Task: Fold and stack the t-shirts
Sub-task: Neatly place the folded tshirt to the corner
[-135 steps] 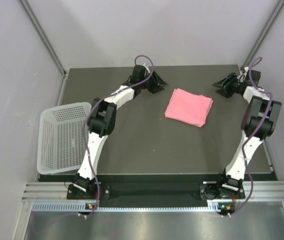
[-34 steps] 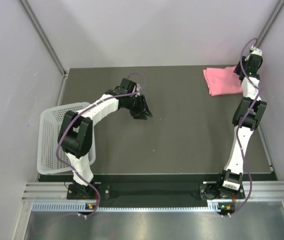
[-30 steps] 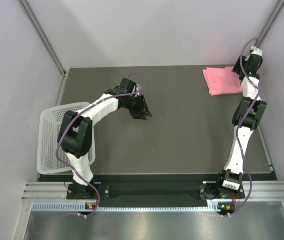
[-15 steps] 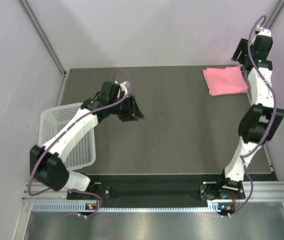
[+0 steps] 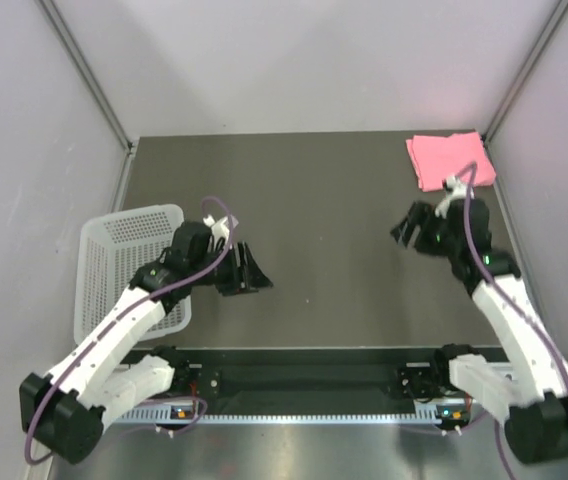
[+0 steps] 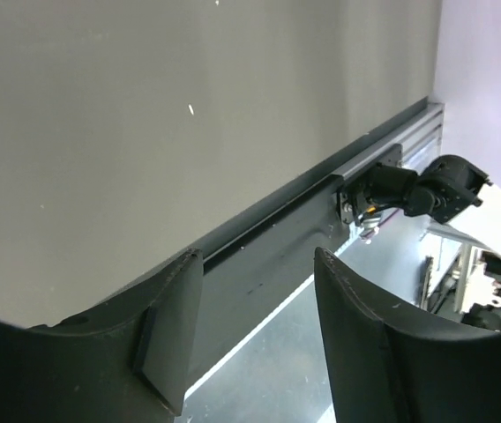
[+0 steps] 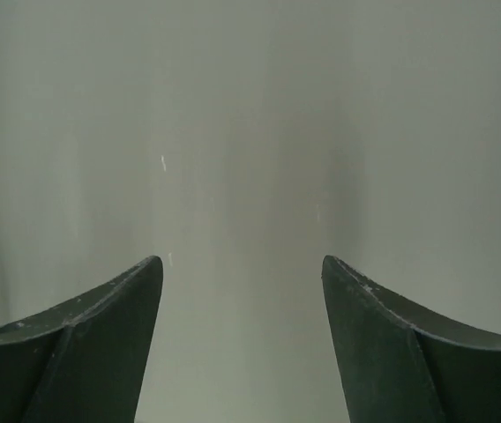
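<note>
Folded salmon-pink t-shirt (image 5: 449, 158) lies flat at about 1 o'clock on the dark table (image 5: 344, 200), tight in the far right corner and touched by neither arm. Left gripper (image 5: 247, 270) hangs at about 8 o'clock, jaws parted, nothing between them in the left wrist view. Right gripper (image 5: 409, 228) sits at about 3 o'clock, jaws spread wide and empty over bare tabletop in the right wrist view. White perforated basket (image 5: 129, 270) is at 9 o'clock, standing on the table by the left wall just beside the left arm. Only one shirt is in view, so the stack looks done or nearly so. Risks: the shirt is so close to the corner that any nudge could push it against the walls or open the fold. The right arm's purple cable (image 5: 461, 175) overlaps the shirt's near edge in the top view; contact cannot be told, but a snag could drag the cloth. A left elbow swing could shove the basket against the left wall.
</note>
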{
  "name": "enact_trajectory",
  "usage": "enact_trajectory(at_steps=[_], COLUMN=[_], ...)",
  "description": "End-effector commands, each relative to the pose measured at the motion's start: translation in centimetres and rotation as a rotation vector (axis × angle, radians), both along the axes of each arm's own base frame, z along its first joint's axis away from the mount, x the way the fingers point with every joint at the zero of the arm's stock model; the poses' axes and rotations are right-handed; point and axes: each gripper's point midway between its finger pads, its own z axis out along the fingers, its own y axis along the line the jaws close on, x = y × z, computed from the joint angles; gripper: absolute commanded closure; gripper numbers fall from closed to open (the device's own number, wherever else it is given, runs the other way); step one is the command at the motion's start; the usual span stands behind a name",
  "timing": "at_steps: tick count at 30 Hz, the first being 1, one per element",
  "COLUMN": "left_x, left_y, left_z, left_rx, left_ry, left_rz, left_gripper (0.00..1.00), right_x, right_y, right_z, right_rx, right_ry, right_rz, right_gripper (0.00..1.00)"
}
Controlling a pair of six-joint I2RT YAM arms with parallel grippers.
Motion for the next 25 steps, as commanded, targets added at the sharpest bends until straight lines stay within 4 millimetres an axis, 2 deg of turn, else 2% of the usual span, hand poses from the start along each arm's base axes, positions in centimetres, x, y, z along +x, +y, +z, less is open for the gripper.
enact_trajectory(at_steps=[1,2,3,4,5,6,7,8,9,10,11,14,17,18,20,21,22,24,25], left_x=[-0.9,-1.2,-1.4,-1.8,-2.2,-2.5,-2.7,-3.1,-3.3,-3.6,-3.6,-4.1,-4.7,-4.8,-5.1,-5.1,-5.3,-5.9,-6.0], left_y=[-0.4,-0.2,0.0,0.2,0.6,0.7,1.0,1.3,1.5,1.9,2.0,2.2,2.0,2.0,2.3,2.3,2.1,1.7,1.7], left_z=[1.9,1.7,1.7,0.7,1.2,1.1,0.2,1.1,0.5,1.2,1.4,0.9,0.8,-0.3,0.1,-1.1,-1.0,-1.7,-1.2], left_rx=[-0.123,-0.132,-0.141,-0.137,-0.158,-0.172,-0.173,-0.212,-0.225,-0.254,-0.280,-0.335,-0.417,-0.434,-0.495,-0.504,-0.520,-0.522,-0.539], left_ry=[-0.077,-0.079,-0.082,-0.072,-0.103,-0.102,-0.098,-0.143,-0.126,-0.169,-0.175,-0.169,-0.180,-0.153,-0.168,-0.143,-0.131,-0.100,-0.125], left_rz=[0.012,0.023,0.037,0.046,0.056,0.072,0.090,0.099,0.128,0.147,0.166,0.199,0.194,0.209,0.231,0.244,0.234,0.194,0.184], left_gripper=[0.41,0.40,0.40,0.40,0.39,0.39,0.38,0.38,0.34,0.33,0.32,0.31,0.31,0.31,0.30,0.30,0.30,0.30,0.30], right_x=[-5.8,-6.9,-8.4,-9.7,-10.5,-11.3,-12.2,-12.6,-13.0,-13.4,-13.5,-14.4,-15.4,-15.6,-16.2,-16.7,-17.0,-17.2,-17.7], right_y=[1.2,1.2,1.1,1.1,1.0,1.1,1.3,1.3,1.4,1.6,1.9,2.9,3.2,3.2,3.2,3.8,3.9,4.3,5.0], right_z=[-2.7,-3.5,-3.0,-5.4,-6.0,-5.5,-7.4,-7.8,-7.7,-9.2,-9.6,-11.7,-13.7,-14.1,-14.6,-14.7,-15.4,-15.1,-15.0], right_rx=[0.187,0.226,0.255,0.271,0.289,0.340,0.357,0.387,0.415,0.431,0.467,0.526,0.506,0.490,0.451,0.459,0.461,0.472,0.494], right_ry=[0.039,0.052,0.003,0.044,0.046,0.002,0.042,0.049,0.025,0.057,0.064,0.114,0.162,0.167,0.170,0.177,0.197,0.165,0.169], right_rz=[-0.028,-0.051,-0.050,-0.057,-0.068,-0.076,-0.079,-0.098,-0.098,-0.102,-0.108,-0.077,-0.047,-0.031,0.011,0.055,0.066,0.107,0.153], right_gripper=[0.26,0.24,0.18,0.14,0.00,0.00,0.00,0.00,0.00,0.00,0.00,0.00,0.00,0.00,0.00,0.00,0.00,0.00,0.00])
